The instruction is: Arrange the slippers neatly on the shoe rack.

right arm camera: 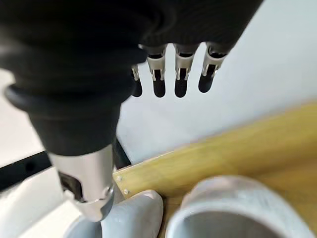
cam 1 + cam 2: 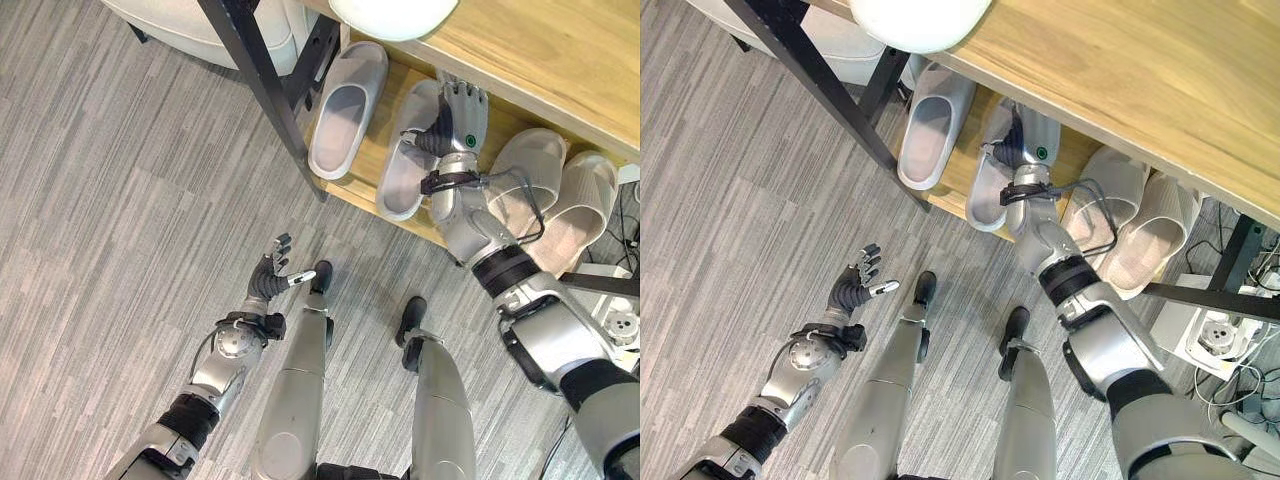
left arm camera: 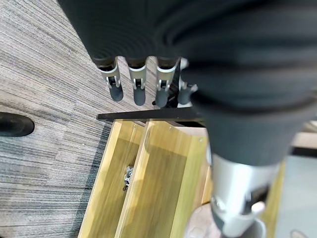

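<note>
Slippers sit in two pairs on the lower wooden shelf of the black-framed shoe rack (image 2: 372,192): two pale grey foam slides toward the robot's left, the first slide (image 2: 347,108) angled slightly away from the second slide (image 2: 415,150), and a beige pair (image 2: 553,198) farther right, tucked partly under the upper wooden shelf (image 2: 540,50). The right hand (image 2: 462,113) reaches in over the second slide, its fingers (image 1: 181,82) straight and relaxed, gripping nothing; whether the palm actually touches the slide I cannot tell. The left hand (image 2: 272,274) hangs above the grey striped floor (image 2: 120,200), well apart from the rack, fingers loosely spread and empty. The slide's heel overhangs the shelf's front edge, so a careless nudge could probably tip it onto the floor. Too hard a push might skew it against its neighbour, and the upper shelf looks close enough to catch the knuckles.
</note>
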Tool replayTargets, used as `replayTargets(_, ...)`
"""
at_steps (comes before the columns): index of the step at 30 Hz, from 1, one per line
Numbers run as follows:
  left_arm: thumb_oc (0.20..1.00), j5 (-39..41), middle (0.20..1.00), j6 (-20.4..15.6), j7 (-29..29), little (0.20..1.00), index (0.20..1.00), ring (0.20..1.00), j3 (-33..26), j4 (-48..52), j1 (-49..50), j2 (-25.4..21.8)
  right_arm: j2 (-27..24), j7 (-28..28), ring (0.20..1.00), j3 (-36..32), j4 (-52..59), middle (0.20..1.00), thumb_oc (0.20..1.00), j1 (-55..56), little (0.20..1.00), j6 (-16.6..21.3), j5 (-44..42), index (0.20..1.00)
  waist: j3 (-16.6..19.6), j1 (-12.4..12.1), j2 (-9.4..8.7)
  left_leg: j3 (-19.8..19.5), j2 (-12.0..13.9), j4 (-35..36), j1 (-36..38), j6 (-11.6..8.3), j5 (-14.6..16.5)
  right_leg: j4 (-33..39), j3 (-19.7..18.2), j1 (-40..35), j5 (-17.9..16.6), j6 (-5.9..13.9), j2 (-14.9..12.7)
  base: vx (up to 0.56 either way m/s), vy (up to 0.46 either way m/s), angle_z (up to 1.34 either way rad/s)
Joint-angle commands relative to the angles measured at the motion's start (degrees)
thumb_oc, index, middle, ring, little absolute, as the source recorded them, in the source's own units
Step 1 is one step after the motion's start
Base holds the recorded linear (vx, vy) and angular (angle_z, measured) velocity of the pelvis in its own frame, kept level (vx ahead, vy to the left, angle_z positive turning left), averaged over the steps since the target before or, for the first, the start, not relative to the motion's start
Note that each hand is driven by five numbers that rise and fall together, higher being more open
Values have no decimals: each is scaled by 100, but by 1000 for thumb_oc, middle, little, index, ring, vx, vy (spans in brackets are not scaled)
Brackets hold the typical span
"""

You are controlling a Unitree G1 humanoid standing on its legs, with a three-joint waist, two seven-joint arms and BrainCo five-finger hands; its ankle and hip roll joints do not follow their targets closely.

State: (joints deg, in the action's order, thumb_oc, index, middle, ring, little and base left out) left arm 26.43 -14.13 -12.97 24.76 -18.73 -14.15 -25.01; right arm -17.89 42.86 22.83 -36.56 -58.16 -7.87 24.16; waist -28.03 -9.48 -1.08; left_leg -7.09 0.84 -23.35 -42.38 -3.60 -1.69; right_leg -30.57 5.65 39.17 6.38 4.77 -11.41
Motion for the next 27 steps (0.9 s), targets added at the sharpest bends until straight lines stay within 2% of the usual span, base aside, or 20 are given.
replayTargets(1,1000,197,1000,-79,-118,1000,1000,1000,174,-73,106,180,354,521,1000,-514,75,1000,1000,518,1000,990,-2042,1000,339,-15,80,-185,80,-132,203,59,907,438,-198,-428,295,183,65,-33,-4,-5)
replayTargets(3,1000,183,1000,9,-144,1000,1000,1000,174,-129,76,163,603,260,1000,-748,-184,1000,1000,659,1000,1473,-3372,1000,287,-4,92,-174,94,-120,237,64,894,439,-211,-444,293,164,78,-44,-2,-11)
replayTargets(4,1000,161,1000,93,-138,1000,1000,1000,168,-202,55,130,691,-174,1000,-813,-419,1000,1000,745,1000,1750,-4432,1000,230,1,102,-171,97,-122,257,61,888,415,-201,-456,298,156,70,-62,-12,-14)
replayTargets(5,1000,146,1000,152,-119,1000,1000,1000,158,-247,32,106,695,-392,1000,-831,-591,1000,1000,765,1000,1819,-4878,1000,198,5,107,-163,94,-126,267,57,886,406,-196,-467,300,153,67,-46,-7,-11)
replayTargets(6,1000,146,1000,152,-119,1000,1000,1000,157,-247,29,107,691,-400,1000,-831,-603,1000,1000,757,1000,1826,-4886,1000,192,5,108,-162,94,-126,271,57,886,405,-196,-471,300,153,67,-42,-22,0)
replayTargets(8,1000,77,1000,203,-20,1000,1000,1000,119,-394,33,91,830,-945,1000,-770,-836,1000,1000,938,1000,1996,-5761,1000,122,1,125,-157,97,-110,352,44,873,403,-184,-555,300,148,54,34,-31,1)
replayTargets(9,1000,62,1000,234,34,1000,1000,1000,132,-482,33,109,911,-1164,1000,-723,-926,1000,1000,1012,1000,2059,-6157,1000,119,-3,118,-139,121,-122,487,24,1056,377,-197,-680,462,161,63,90,-51,1)
replayTargets(10,1000,64,1000,232,47,1000,1000,1000,118,-528,22,118,951,-1288,1000,-716,-976,1000,1000,1034,1000,2119,-6342,1000,102,-14,123,-134,120,-111,518,20,1052,379,-198,-704,460,162,58,92,-45,1)
replayTargets(14,1000,98,1000,194,57,1000,1000,1000,48,-671,-88,145,1032,-1581,1000,-625,-1022,1000,1000,1056,1000,2197,-6750,1000,68,-58,163,-113,110,-76,611,8,1032,405,-178,-785,438,181,21,0,0,0)
replayTargets(25,1000,-14,1000,239,24,1000,1000,1000,164,-1100,-582,366,1191,-2087,1000,-37,-794,1000,1000,1149,1000,2074,-6842,1000,40,-50,159,-93,80,25,870,-7,994,553,-180,-1064,377,189,-26,1,-4,3)
replayTargets(26,1000,-10,1000,236,10,1000,1000,1000,162,-1096,-649,362,1166,-2103,1000,-17,-739,1000,1000,1093,1000,2073,-6839,1000,24,-49,165,-105,63,65,798,2,812,618,-176,-1008,207,179,-39,-87,23,0)
replayTargets(27,1000,-18,1000,244,20,1000,1000,1000,159,-1129,-698,373,1162,-2135,1000,-8,-718,1000,1000,1060,1000,2069,-6833,1000,21,-50,165,-110,61,69,803,1,803,617,-171,-1007,202,182,-43,-87,26,0)
